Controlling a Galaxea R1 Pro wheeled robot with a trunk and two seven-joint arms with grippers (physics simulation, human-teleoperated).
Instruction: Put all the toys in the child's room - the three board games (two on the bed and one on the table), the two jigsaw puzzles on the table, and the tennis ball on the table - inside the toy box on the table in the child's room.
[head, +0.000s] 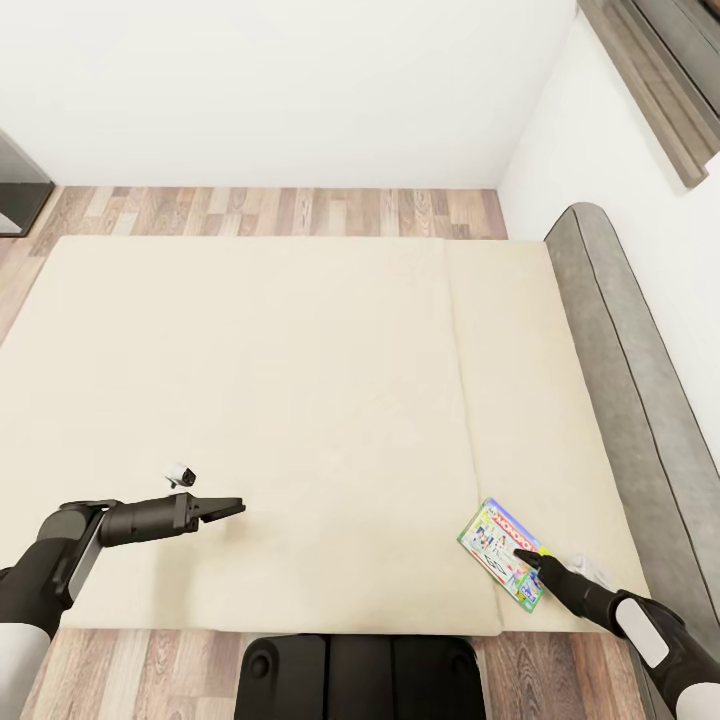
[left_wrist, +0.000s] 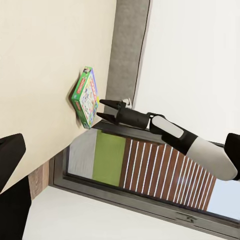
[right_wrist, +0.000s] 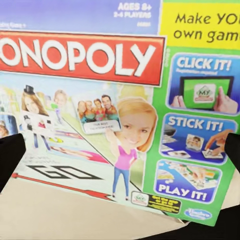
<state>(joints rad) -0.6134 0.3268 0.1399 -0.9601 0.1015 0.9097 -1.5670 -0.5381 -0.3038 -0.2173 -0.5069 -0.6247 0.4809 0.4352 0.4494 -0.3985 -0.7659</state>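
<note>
With the right tool (head: 527, 557) spread wide just over the board game (head: 503, 552), lying flat on the bed (head: 300, 380) near the robot-side edge, close to the grey headboard (head: 640, 400). Fingers (right_wrist: 11, 155) dark at either side of the right wrist view, box lid between them, nothing gripped yet. Left tool (head: 228, 508) hovering above bare mattress well apart from the box, looks open and empty, though not certain from the head view. Small white object (head: 181, 474) just beside the left arm, too small to identify.

Risks from here, as a judgement:
- flat thin box on soft bedding, so likely to sink or skid under a downward press instead of entering the grip
- box broader than the finger gap in one direction, so a grab across the wrong side could slip off
- box near the mattress edge, so a nudge might tip it to the wooden floor (head: 280, 210)
- weak corner pinch could let it swing and drop on the way to the toy box
</note>
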